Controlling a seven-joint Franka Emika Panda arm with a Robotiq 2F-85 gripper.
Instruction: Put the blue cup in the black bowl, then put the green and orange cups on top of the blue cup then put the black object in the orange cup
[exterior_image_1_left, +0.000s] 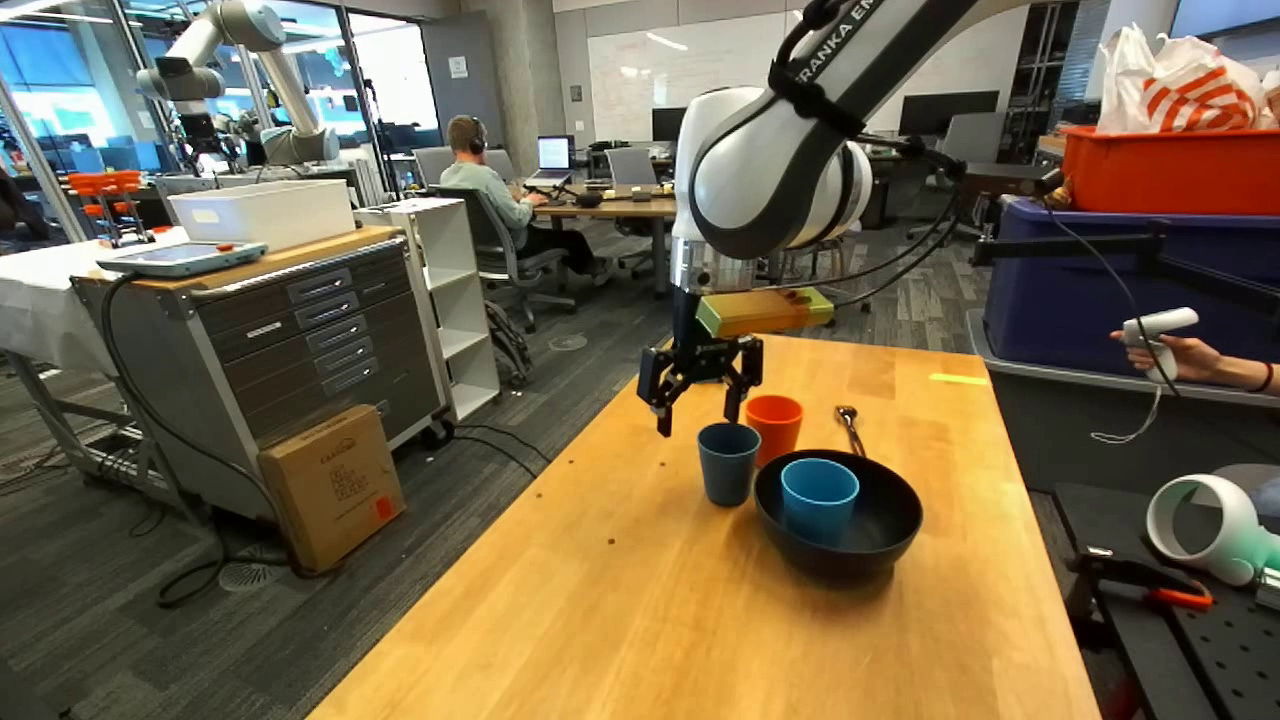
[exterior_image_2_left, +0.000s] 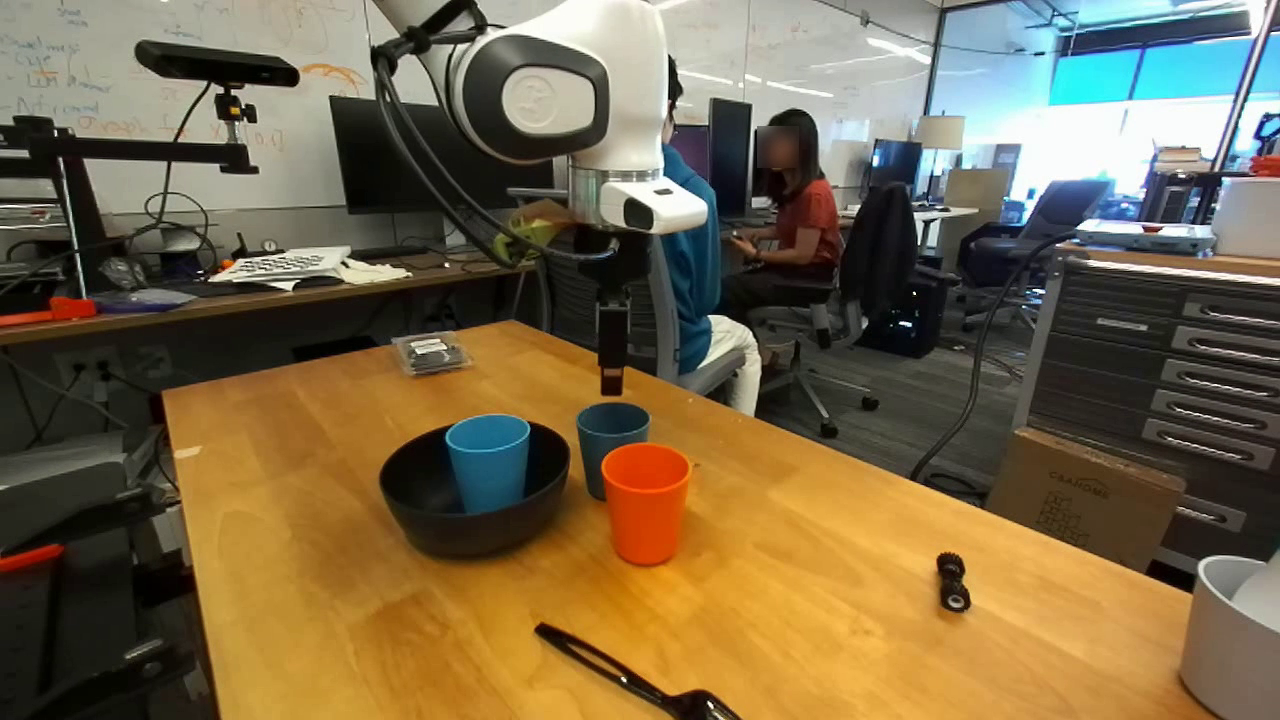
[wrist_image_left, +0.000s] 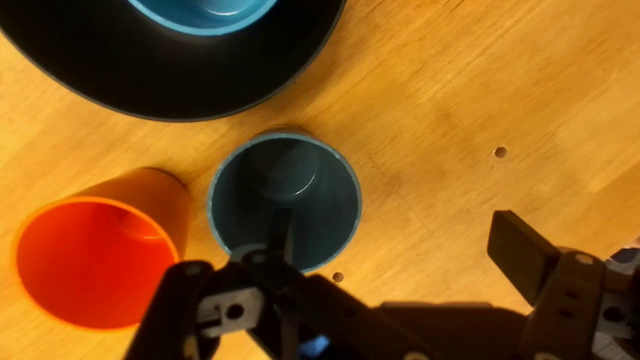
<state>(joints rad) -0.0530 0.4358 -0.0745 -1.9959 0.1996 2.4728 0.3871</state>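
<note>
The light blue cup (exterior_image_1_left: 818, 500) stands upright inside the black bowl (exterior_image_1_left: 890, 540); both also show in an exterior view as the blue cup (exterior_image_2_left: 488, 465) and bowl (exterior_image_2_left: 440, 520). The teal-green cup (exterior_image_1_left: 728, 468) stands upright on the table beside the bowl, empty in the wrist view (wrist_image_left: 320, 200). The orange cup (exterior_image_2_left: 646, 510) stands upright close to it, also in the wrist view (wrist_image_left: 95, 260). The black utensil (exterior_image_2_left: 620, 678) lies on the table. My gripper (exterior_image_1_left: 698, 418) is open and empty above the table; one finger overlaps the teal-green cup in the wrist view (wrist_image_left: 392, 220).
A small black part (exterior_image_2_left: 952, 582) lies on the table. A clear package (exterior_image_2_left: 432, 353) lies toward the table's far edge. A light grey round object (exterior_image_2_left: 1235, 640) stands at the right border in that exterior view. Table edges run close on both sides.
</note>
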